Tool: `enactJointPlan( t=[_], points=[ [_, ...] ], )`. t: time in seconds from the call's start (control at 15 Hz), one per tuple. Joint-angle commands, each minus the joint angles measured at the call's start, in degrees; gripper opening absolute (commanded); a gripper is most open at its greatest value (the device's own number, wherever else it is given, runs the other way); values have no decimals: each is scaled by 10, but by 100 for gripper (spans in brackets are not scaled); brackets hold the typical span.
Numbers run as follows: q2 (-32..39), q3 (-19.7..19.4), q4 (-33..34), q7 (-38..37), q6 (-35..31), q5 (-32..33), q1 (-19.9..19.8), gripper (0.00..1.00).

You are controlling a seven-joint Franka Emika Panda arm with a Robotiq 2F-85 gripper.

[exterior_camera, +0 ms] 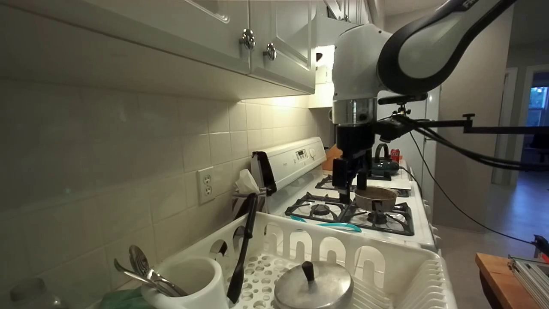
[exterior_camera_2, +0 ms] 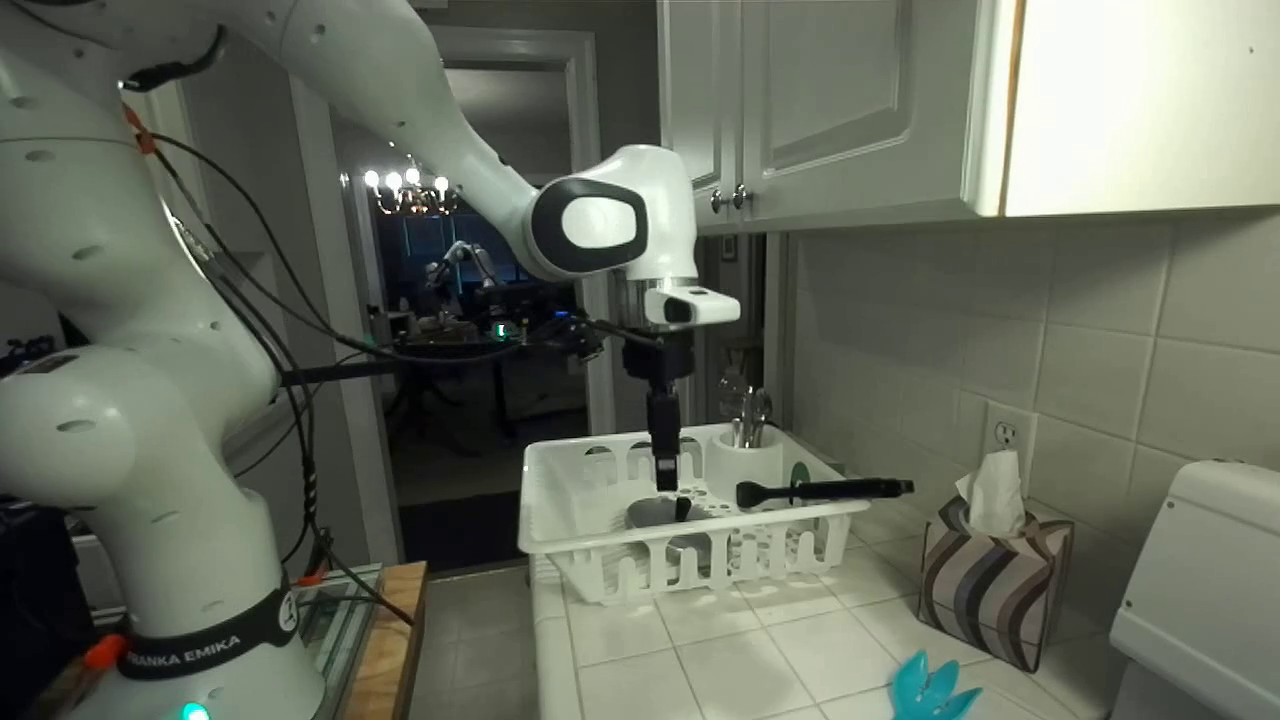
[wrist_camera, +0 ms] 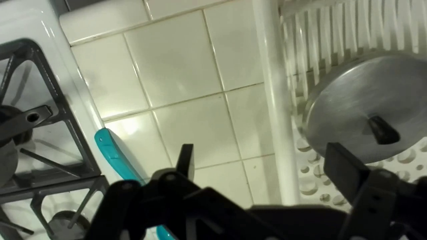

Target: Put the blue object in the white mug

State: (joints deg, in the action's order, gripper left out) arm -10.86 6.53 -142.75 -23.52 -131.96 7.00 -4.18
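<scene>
The rack (exterior_camera_2: 620, 541) sits on the tiled counter (exterior_camera_2: 640, 660), and the mug (exterior_camera_2: 745, 465) stands inside it, in the corner by the wall (exterior_camera_2: 900, 310) at the end away from the stove (exterior_camera: 281, 163). Spoons (exterior_camera: 138, 259) lean in the mug, bowls up. The lid (wrist_camera: 360, 93) is inside the rack, knob (wrist_camera: 383, 131) upward, and the black utensil (exterior_camera_2: 830, 490) rests across the rack's rim near its other wall-side corner, head inside, handle jutting out.

The fork (wrist_camera: 117, 159) lies on the counter outside the rack, apart from it, on the side toward the stove. Its blue handle ends by the stove's edge and its pronged head lies nearer the wall; in the wrist view the gripper (wrist_camera: 260, 160) hides part of it. The gripper points down above the rack's stove-side rim with its fingers (wrist_camera: 345, 170) spread wide, released; in that view one finger shows against the counter beside the rack, the other against the lid inside it.

The tissue box (exterior_camera_2: 995, 580) stands outside the rack, by the wall, on the fork's side. Farther from the rack, the stove bears a pot (exterior_camera: 364, 202)
</scene>
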Motion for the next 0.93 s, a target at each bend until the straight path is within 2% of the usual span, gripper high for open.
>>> enactJointPlan(
  t=[0.0, 0.4, 0.87],
  points=[
    [62, -33, 32, -23, -41, 5, -10, 100],
    [146, -88, 76, 10, -94, 11, -13, 100],
    [221, -145, 138, 39, -109, 26, -16, 100]
  ],
)
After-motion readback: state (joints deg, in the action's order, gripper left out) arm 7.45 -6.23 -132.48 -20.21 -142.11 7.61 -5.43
